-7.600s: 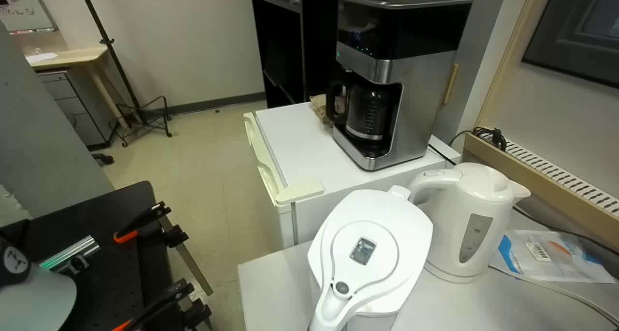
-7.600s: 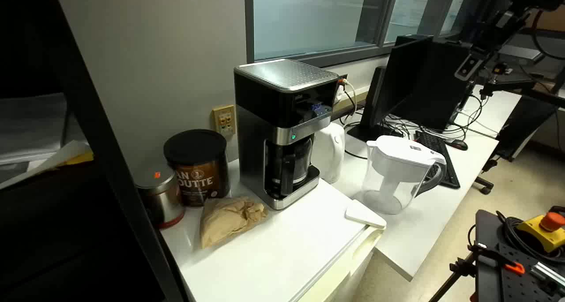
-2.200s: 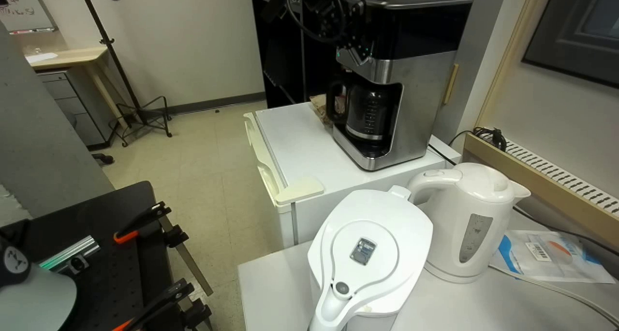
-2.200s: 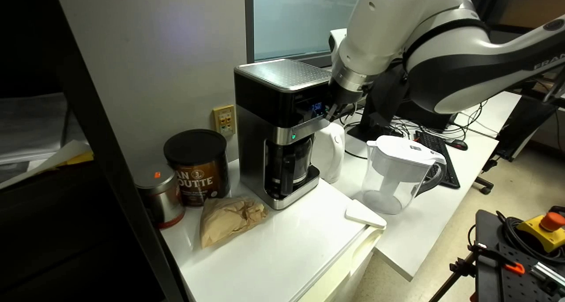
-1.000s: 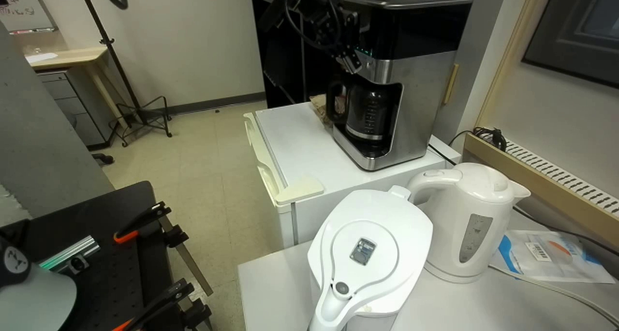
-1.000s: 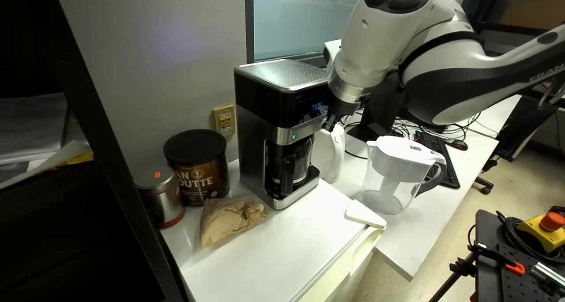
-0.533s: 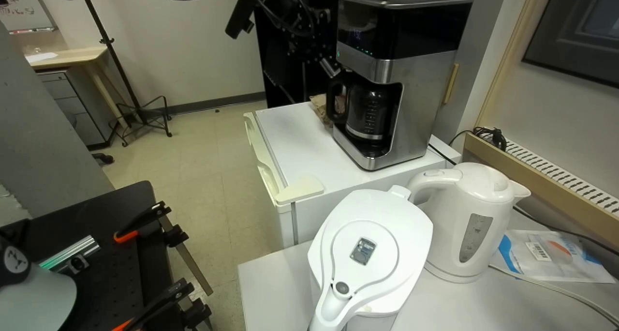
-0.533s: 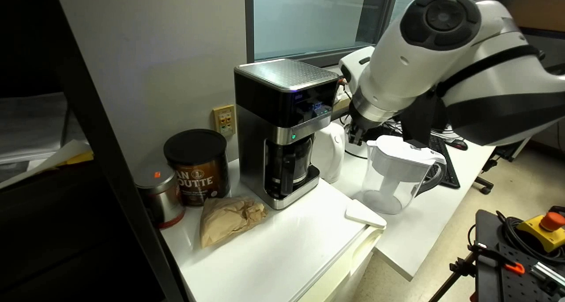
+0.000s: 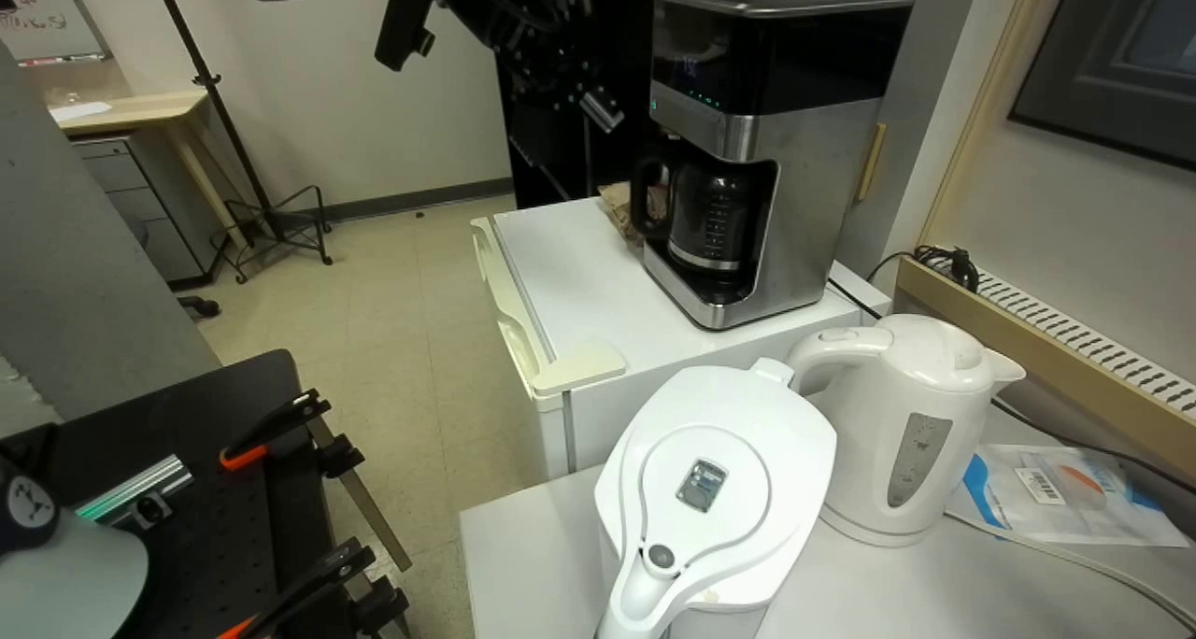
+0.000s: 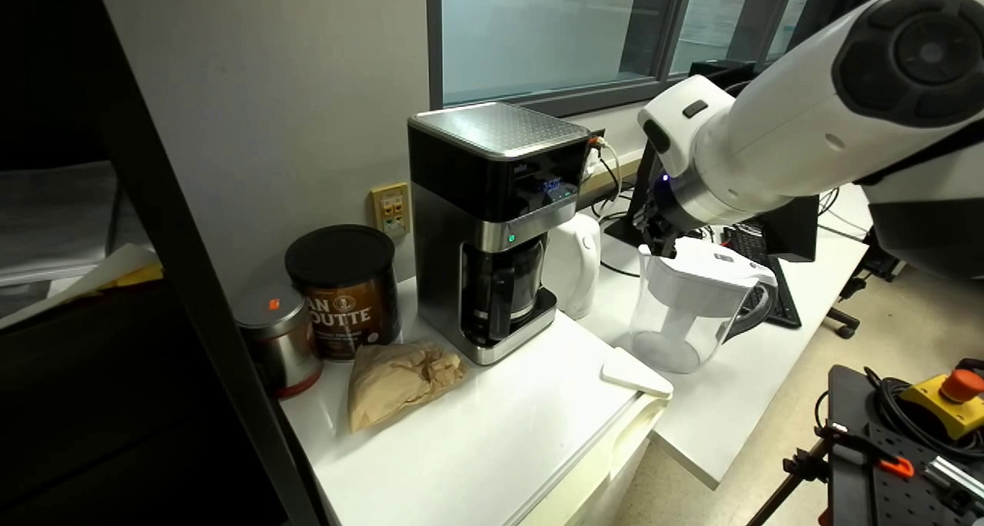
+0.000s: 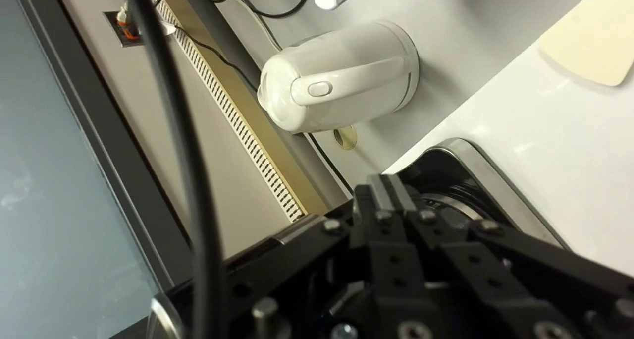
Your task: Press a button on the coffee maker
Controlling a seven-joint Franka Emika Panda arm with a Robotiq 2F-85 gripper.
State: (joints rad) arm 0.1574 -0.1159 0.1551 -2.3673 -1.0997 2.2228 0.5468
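Okay, coffee maker (image 9: 815,181) stands upper right in an exterior view. Fingers (image 9: 599,110) are pinched together, empty, clear of it, left of and slightly below its lit controls (image 9: 703,99). I'd guess a press means going right and up.

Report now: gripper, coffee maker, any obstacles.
Gripper shut, holding nothing. Coffee maker apart from it, display lit, pot in place. No obstacle visible between them.
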